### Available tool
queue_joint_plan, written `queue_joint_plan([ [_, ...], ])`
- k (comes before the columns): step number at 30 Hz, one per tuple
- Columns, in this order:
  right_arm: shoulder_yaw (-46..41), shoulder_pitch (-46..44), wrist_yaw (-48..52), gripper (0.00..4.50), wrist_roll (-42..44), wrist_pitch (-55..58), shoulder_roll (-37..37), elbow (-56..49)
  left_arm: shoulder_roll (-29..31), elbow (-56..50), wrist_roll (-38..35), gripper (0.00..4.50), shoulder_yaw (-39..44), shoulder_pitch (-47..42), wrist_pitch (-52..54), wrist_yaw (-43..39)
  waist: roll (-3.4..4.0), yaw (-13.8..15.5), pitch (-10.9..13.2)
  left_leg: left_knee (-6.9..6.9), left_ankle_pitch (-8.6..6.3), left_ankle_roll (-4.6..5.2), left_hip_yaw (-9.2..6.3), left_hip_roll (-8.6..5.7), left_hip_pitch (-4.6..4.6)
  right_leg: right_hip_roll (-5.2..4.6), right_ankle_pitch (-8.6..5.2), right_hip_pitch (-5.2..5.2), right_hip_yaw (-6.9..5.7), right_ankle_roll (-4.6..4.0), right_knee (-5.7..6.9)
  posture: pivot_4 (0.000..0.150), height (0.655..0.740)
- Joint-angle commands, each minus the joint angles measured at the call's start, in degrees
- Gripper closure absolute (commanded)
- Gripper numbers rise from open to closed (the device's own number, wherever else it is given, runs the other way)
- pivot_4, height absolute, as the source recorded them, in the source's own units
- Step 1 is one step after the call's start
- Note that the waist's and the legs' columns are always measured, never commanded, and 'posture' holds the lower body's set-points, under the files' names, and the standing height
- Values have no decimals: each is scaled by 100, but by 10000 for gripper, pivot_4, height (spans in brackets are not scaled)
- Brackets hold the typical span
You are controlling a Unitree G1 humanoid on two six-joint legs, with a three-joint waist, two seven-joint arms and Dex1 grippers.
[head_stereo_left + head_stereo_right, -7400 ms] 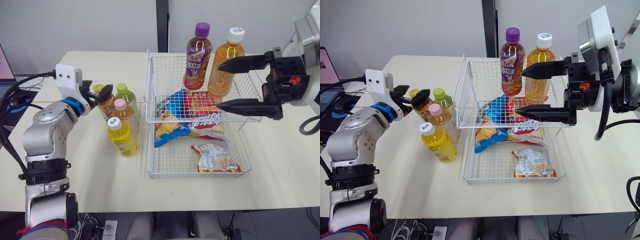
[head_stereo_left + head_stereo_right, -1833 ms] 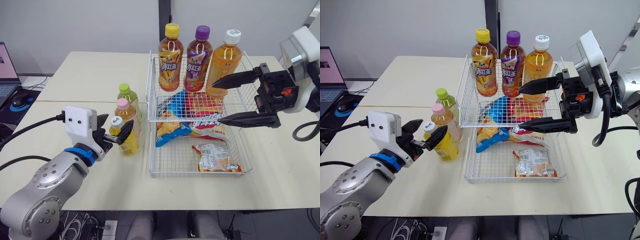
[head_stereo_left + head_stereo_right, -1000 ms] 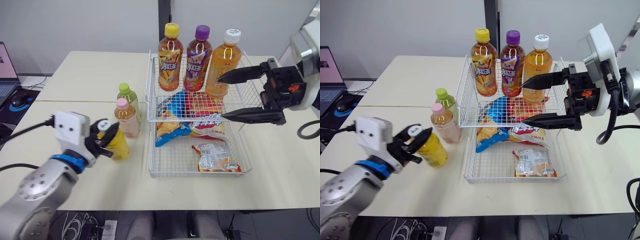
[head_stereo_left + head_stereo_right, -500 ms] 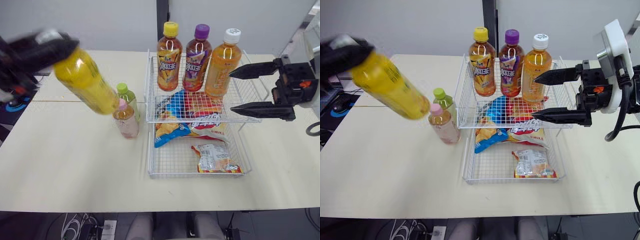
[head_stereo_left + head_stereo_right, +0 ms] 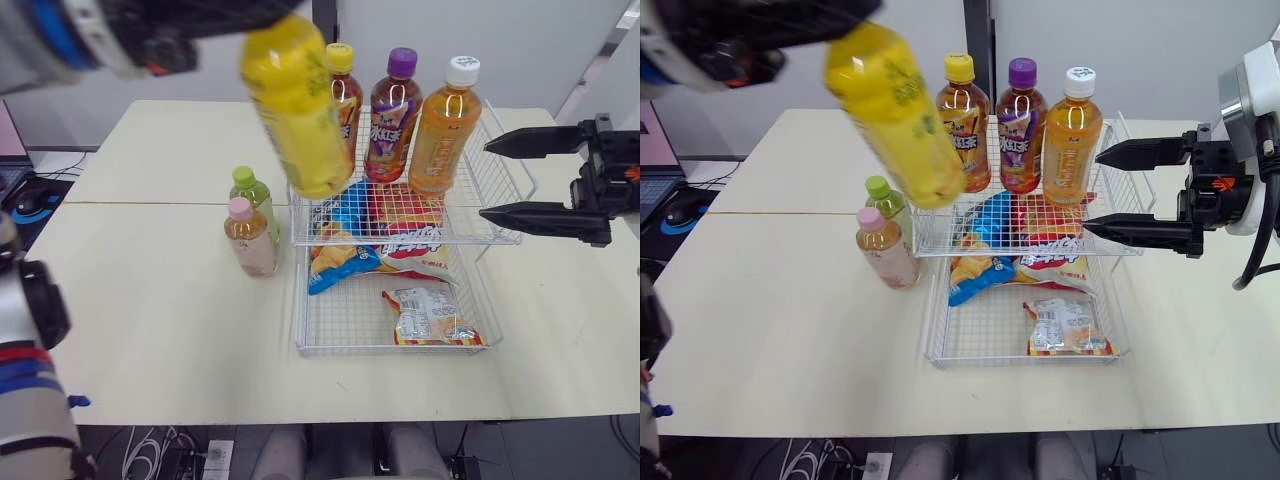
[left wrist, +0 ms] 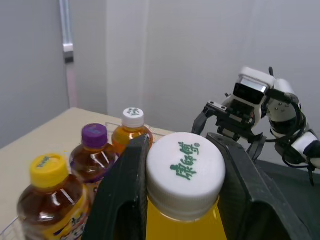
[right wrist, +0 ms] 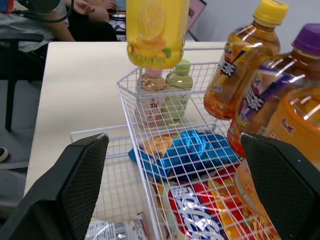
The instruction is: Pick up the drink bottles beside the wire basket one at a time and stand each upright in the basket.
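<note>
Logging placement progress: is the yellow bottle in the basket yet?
Not yet. The yellow bottle hangs tilted in the air near the basket's left edge, cap held in the left gripper.

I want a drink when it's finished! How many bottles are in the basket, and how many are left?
Done: the yellow-capped bottle, purple-capped bottle and white-capped bottle stand upright in the wire basket. In hand: the left hand grips the yellow bottle, tilted in the air near the basket's edge. Left: the green-capped bottle and pink-capped bottle, on the table beside the basket.
</note>
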Motion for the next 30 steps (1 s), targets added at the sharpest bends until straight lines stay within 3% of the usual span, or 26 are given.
queue_joint_plan([
  [1,-620,295,-50,0,56,-58,-218,-227,-446,-34,677,31162,-134,-303,-476,-395,1,-26,0,-2,0,0,0,1,0,0,0,-1,0,0,1,1500,7400],
  [9,-1521,1126,-294,0,155,73,-334,-529,-1907,213,2015,31162,-705,-152,-1262,-646,3,-12,1,3,0,0,4,2,0,0,2,-3,5,-2,5,1500,7400],
  [15,-1826,1447,-477,0,239,105,-345,-697,-2636,639,3059,31162,-1110,-173,-2071,-954,4,-10,1,1,0,0,6,1,2,0,4,0,8,1,3,1500,7400],
  [22,-2035,1671,-631,0,305,89,-367,-708,-3296,1440,3529,31162,-987,-306,-2398,-1079,5,11,0,6,0,0,5,-1,3,0,5,6,6,4,1,1500,7400],
  [30,-2097,1754,-708,0,330,71,-374,-719,-3544,1643,3778,31162,-892,-378,-2317,-1325,6,3,-1,5,0,0,4,-1,6,0,7,8,6,7,1,1500,7400],
])
